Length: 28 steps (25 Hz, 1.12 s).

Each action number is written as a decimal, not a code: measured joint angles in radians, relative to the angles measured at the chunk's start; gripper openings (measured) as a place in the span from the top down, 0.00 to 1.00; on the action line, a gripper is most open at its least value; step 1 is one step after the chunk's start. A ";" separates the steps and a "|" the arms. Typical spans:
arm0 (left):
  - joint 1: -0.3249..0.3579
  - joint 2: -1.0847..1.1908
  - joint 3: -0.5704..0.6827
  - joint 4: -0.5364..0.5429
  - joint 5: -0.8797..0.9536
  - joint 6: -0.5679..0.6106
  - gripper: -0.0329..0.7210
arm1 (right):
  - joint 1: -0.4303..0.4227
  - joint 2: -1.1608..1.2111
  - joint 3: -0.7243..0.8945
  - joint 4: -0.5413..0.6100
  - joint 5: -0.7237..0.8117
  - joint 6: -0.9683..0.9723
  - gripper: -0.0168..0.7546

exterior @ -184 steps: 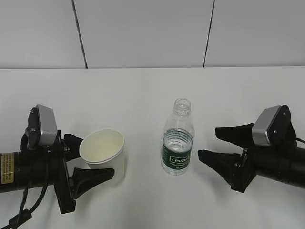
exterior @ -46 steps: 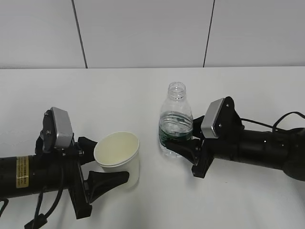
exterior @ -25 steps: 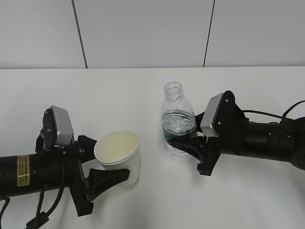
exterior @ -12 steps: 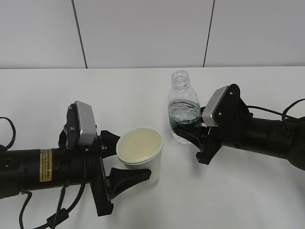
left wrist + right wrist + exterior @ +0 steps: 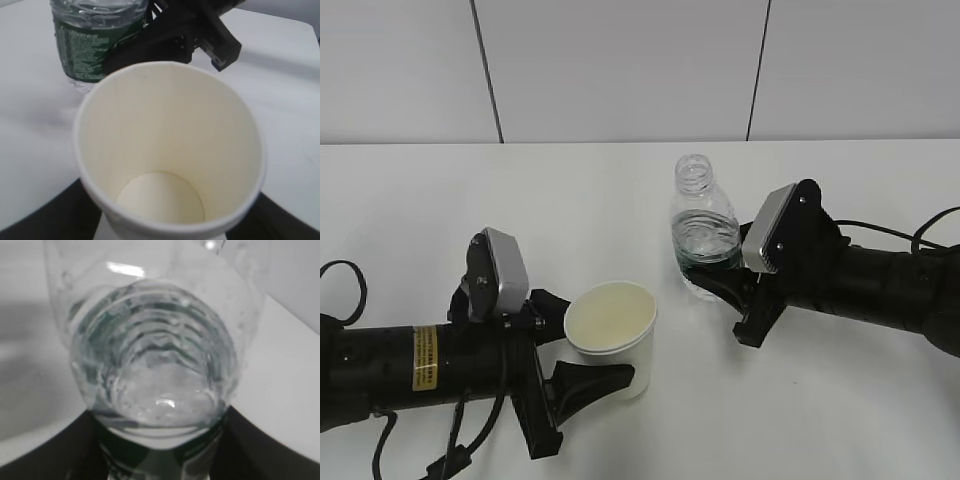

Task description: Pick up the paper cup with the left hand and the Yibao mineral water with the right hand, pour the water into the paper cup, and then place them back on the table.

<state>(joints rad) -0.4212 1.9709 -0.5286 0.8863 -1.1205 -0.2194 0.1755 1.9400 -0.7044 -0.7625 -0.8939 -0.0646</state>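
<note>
The paper cup (image 5: pixel 611 334) is cream-white and empty, and my left gripper (image 5: pixel 595 342) is shut on it, one black finger on each side. From the left wrist view I look down into the paper cup (image 5: pixel 170 150), with dark fingers (image 5: pixel 47 220) at the lower corners. The Yibao mineral water (image 5: pixel 706 238), capless and partly full, leans slightly left; my right gripper (image 5: pixel 708 275) is shut on its green label band. In the right wrist view the Yibao mineral water (image 5: pixel 155 355) fills the frame between dark fingers (image 5: pixel 42 455). It stands up and right of the cup, a short gap apart.
The white table (image 5: pixel 620 190) stretches wide around both arms, with a grey panelled wall (image 5: pixel 620 70) behind it. In the left wrist view the Yibao mineral water (image 5: pixel 95 40) and right gripper (image 5: pixel 190 35) lie just beyond the cup's rim.
My left arm has carried the cup to the right, closer to the bottle. My right gripper has shifted the bottle a little right, and the bottle now leans left.
</note>
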 joint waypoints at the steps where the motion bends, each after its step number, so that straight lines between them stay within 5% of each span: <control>1: 0.000 0.004 0.000 0.000 0.000 0.000 0.33 | 0.000 0.000 0.000 0.000 0.000 -0.014 0.51; 28: 0.000 0.044 -0.072 0.046 0.029 0.035 0.33 | 0.000 0.000 -0.083 0.000 -0.011 -0.316 0.51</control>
<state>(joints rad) -0.4212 2.0148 -0.6009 0.9320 -1.0912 -0.1843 0.1755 1.9400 -0.7875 -0.7625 -0.9046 -0.3806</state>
